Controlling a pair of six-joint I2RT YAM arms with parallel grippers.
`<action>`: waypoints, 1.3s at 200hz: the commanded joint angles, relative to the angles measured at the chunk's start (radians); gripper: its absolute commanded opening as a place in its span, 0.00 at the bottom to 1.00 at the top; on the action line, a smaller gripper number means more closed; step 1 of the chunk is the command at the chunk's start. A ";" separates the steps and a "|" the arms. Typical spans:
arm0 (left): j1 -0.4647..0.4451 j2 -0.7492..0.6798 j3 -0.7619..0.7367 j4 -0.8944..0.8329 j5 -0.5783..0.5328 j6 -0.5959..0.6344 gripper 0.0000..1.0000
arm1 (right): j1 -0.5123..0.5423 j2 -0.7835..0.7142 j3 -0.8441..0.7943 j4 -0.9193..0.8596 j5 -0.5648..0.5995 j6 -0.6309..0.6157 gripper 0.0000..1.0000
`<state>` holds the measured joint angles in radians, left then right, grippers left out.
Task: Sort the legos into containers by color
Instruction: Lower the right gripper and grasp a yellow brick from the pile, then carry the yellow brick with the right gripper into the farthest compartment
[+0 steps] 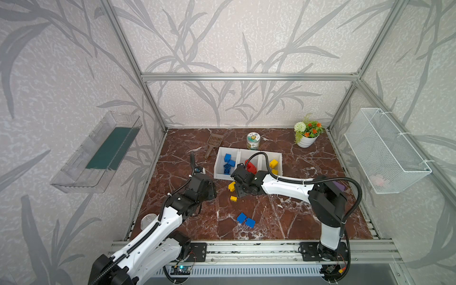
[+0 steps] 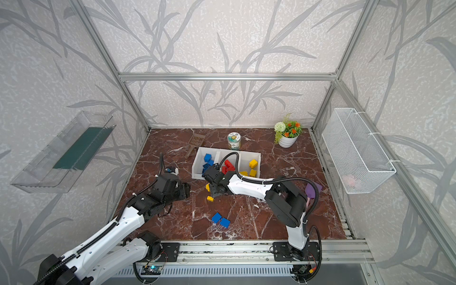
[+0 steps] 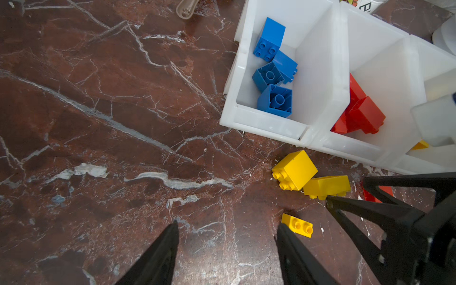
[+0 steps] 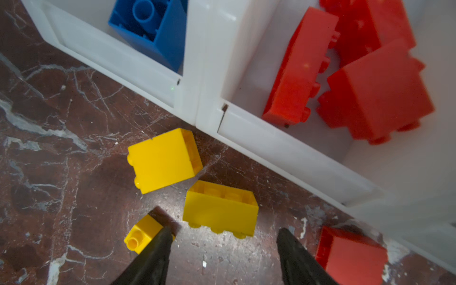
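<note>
Three joined white bins (image 1: 220, 163) sit mid-table (image 1: 296, 209). Blue bricks (image 1: 228, 161) fill the left one, red bricks (image 1: 251, 166) the middle and yellow bricks (image 1: 273, 163) the right. Just in front of the bins lie a square yellow brick (image 4: 162, 160), a long yellow brick (image 4: 219, 209), a small yellow brick (image 4: 142, 234) and a loose red brick (image 4: 350, 256). Two loose blue bricks (image 1: 241, 218) lie together nearer the front edge. The right arm's jaws stand spread and empty, the long yellow brick just ahead of their tips. The left arm's jaws are spread too, holding nothing, above bare table.
</note>
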<state>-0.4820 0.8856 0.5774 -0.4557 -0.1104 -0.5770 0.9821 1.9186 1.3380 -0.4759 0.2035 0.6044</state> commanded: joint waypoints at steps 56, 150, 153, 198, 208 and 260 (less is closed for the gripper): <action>0.005 -0.046 -0.029 0.010 0.023 -0.034 0.65 | 0.006 0.090 0.074 -0.033 0.013 0.025 0.66; 0.005 -0.073 -0.046 0.012 0.031 -0.054 0.66 | 0.006 0.048 0.042 -0.039 0.026 0.056 0.42; 0.005 -0.073 -0.047 0.012 0.031 -0.054 0.66 | 0.007 0.036 0.038 -0.042 0.030 0.050 0.42; 0.005 -0.065 -0.050 0.018 0.036 -0.055 0.66 | -0.031 -0.197 -0.019 -0.140 0.187 -0.049 0.41; 0.005 -0.060 -0.051 0.023 0.041 -0.055 0.66 | -0.064 -0.259 -0.045 -0.135 0.195 -0.062 0.42; 0.004 -0.042 -0.049 0.040 0.062 -0.061 0.65 | -0.318 -0.335 -0.151 -0.012 0.108 -0.139 0.41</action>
<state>-0.4820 0.8398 0.5385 -0.4309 -0.0544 -0.6212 0.7528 1.5471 1.2118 -0.5068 0.3450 0.5125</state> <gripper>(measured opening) 0.656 0.499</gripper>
